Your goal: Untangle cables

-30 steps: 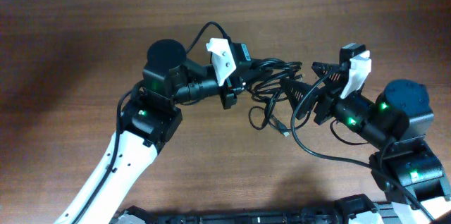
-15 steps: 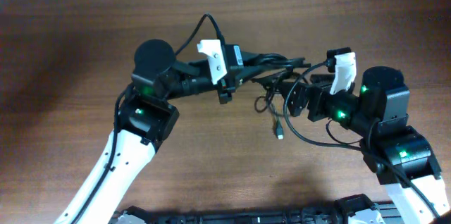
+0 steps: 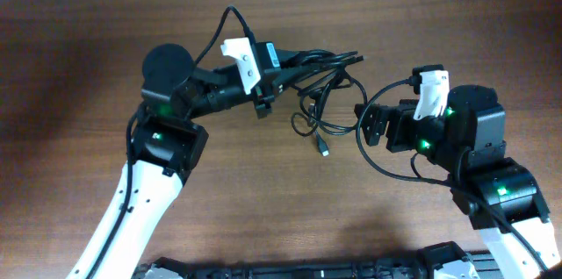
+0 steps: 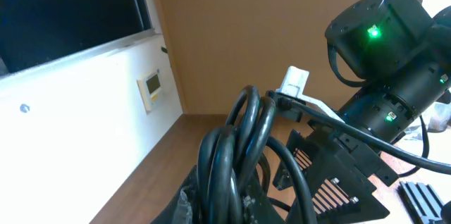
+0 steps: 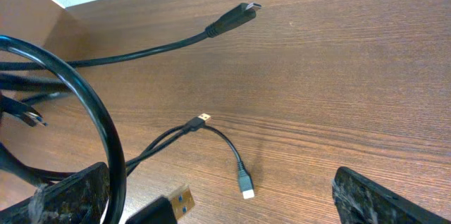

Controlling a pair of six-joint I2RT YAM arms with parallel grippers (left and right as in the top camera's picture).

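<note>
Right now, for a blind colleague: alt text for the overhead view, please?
The left gripper is shut on a bundle of black cables, whose loose loops and a plug end trail toward the brown wooden table. The right gripper stands open beside them.

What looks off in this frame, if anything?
Only the cables: a tangled bunch pinched in the left gripper, with loops and plug ends hanging above the table. The right gripper is open and holds nothing. No damage visible.
</note>
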